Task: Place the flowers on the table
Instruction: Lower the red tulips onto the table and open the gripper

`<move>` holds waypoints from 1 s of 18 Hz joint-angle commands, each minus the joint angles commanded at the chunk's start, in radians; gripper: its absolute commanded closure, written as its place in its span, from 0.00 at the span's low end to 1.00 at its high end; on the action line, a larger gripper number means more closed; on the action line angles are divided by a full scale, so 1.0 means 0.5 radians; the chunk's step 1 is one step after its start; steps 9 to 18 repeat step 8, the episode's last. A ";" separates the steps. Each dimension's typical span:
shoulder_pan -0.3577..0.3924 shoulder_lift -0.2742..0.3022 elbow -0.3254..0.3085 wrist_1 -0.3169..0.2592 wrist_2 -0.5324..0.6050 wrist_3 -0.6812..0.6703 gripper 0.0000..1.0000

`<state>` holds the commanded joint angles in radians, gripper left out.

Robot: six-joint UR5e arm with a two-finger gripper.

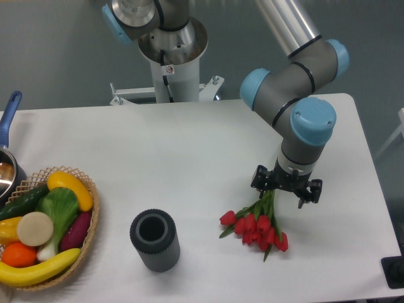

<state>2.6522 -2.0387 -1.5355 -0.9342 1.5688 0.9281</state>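
The flowers [257, 228] are a small bunch of red tulips with green stems. They lie on the white table [189, 151] right of centre near the front, buds toward the front left and stems running up under the gripper. My gripper [285, 189] points straight down over the stem ends. Its black jaws look spread wide, one on each side of the stems. The fingertips show below the gripper body, and the stems run up between them.
A dark grey ribbed cylindrical vase [154, 240] stands upright left of the flowers. A wicker basket [88, 237] of fruit and vegetables sits at the front left edge. A pot with a blue handle [9, 113] is at the left edge. The robot base [170, 57] stands behind the table.
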 joint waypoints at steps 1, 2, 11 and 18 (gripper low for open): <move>-0.003 0.009 -0.027 0.012 0.104 0.003 0.00; -0.003 0.021 -0.037 0.031 0.124 0.006 0.00; 0.055 0.098 -0.037 0.034 0.102 0.006 0.00; 0.055 0.098 -0.037 0.034 0.102 0.006 0.00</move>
